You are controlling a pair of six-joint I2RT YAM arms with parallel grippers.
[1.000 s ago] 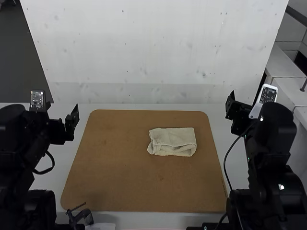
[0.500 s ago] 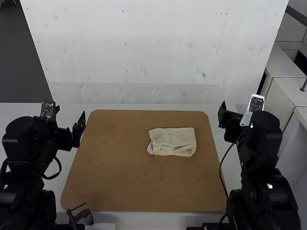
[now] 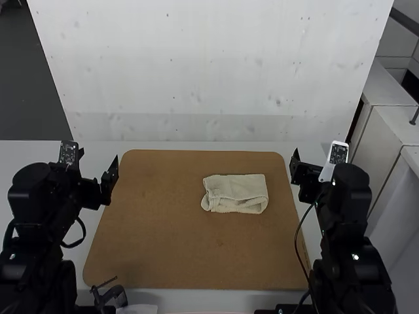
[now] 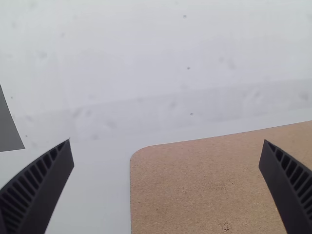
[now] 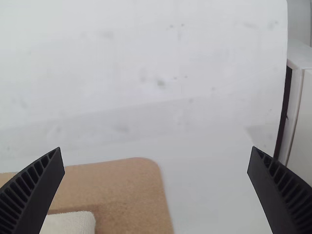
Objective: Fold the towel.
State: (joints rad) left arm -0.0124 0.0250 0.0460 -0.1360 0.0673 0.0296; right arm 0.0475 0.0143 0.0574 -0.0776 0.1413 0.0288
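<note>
Towel (image 3: 236,194) lies in a small folded rectangle, left gripper (image 4: 167,141) and right gripper (image 5: 156,148) spread wide, empty; folding looks nearly done, next calls for edge-tidying at most.

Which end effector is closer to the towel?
Right. In the high view, the right end effector hovers by the brown board's right edge, beside the towel; the left end effector is by the opposite edge, farther off.

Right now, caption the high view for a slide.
Folded towel on a brown board, between left arm and right arm.
</note>
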